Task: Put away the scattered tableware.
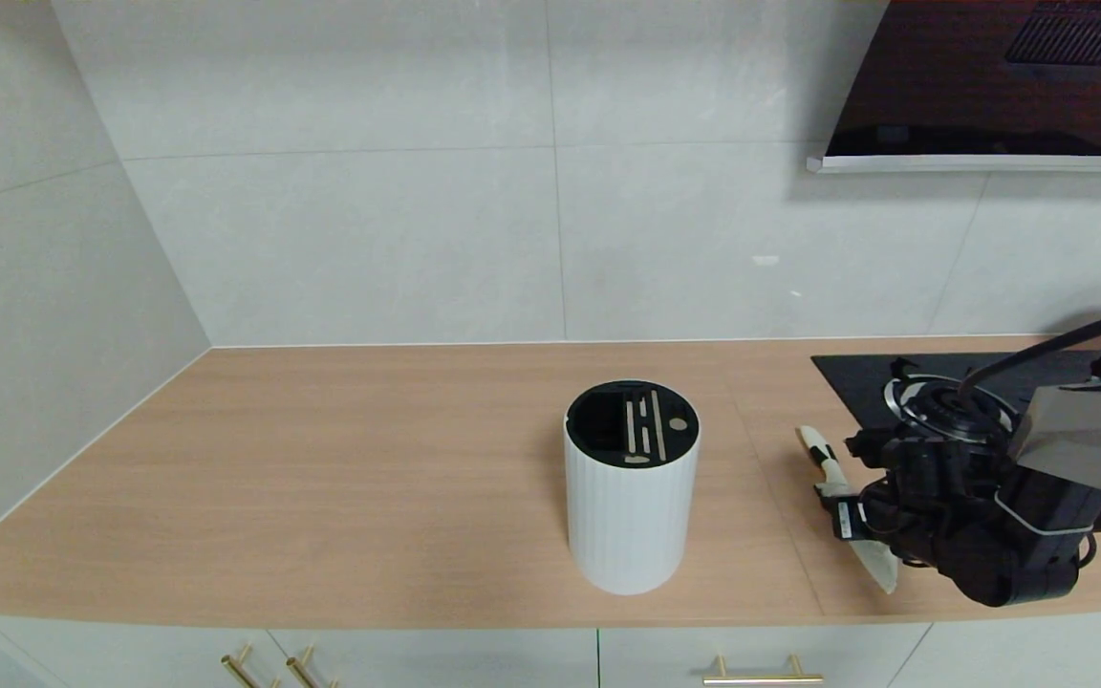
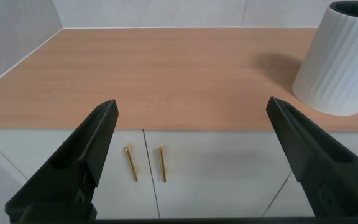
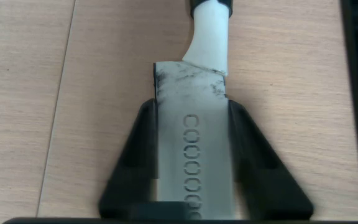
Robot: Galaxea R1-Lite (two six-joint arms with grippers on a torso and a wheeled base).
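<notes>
A knife (image 1: pixel 832 478) with a pale handle and a speckled blade (image 3: pixel 191 124) lies on the wooden counter (image 1: pixel 369 459) beside the cooktop. My right gripper (image 1: pixel 847 516) is shut on its blade, one finger (image 3: pixel 138 143) against each edge, while the handle (image 3: pixel 209 37) sticks out beyond the fingertips. Left of the knife stands a white ribbed knife holder (image 1: pixel 631 497) whose black top has slots and is empty. My left gripper (image 2: pixel 191 109) hangs open in front of the counter's front edge, with nothing between its fingers. The holder (image 2: pixel 337 59) is off to one side of it.
A black cooktop (image 1: pixel 856 382) with a burner (image 1: pixel 942 401) lies right behind the knife. A range hood (image 1: pixel 990 86) hangs above it. Tiled walls close the counter at the back and left. Cabinet doors with gold handles (image 2: pixel 145 163) sit below the counter edge.
</notes>
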